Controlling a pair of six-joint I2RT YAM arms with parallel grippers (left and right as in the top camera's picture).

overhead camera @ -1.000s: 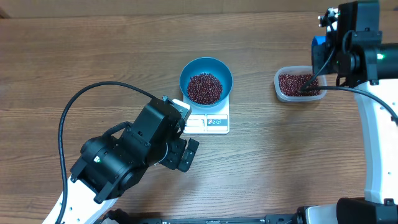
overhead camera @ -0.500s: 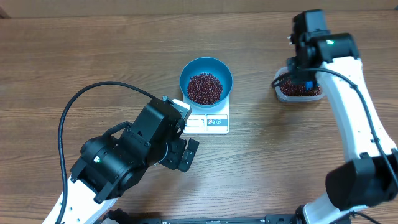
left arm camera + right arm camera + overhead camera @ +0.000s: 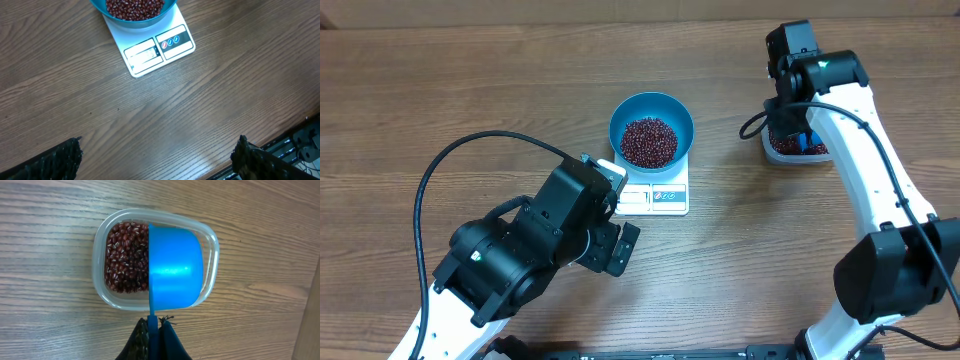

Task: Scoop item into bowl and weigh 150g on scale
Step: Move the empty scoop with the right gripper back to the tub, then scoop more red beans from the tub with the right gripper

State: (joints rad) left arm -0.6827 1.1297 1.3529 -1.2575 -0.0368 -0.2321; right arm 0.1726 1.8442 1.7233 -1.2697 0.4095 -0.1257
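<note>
The blue bowl (image 3: 651, 112) sits on the white scale (image 3: 660, 198) and holds a heap of dark red beans (image 3: 648, 141). The left wrist view shows the bowl (image 3: 167, 5) and the scale (image 3: 155, 47) at its top edge. My left gripper (image 3: 157, 160) hovers open over bare wood, near the scale's front. My right gripper (image 3: 153, 330) is shut on the thin handle of a blue scoop (image 3: 175, 272). The scoop lies on its side over the right half of a clear tub (image 3: 120, 302), with more beans (image 3: 125, 255) beside it. The scoop's inside is hidden.
The tub (image 3: 770, 150) stands right of the scale, partly under my right arm (image 3: 840, 110). The bulky left arm (image 3: 520, 255) and its looping cable (image 3: 430, 180) fill the front left. Bare wooden tabletop lies between scale and tub.
The right arm has come down lower above the tub, bringing the scoop over the beans. The left arm, bowl and scale have not moved.
</note>
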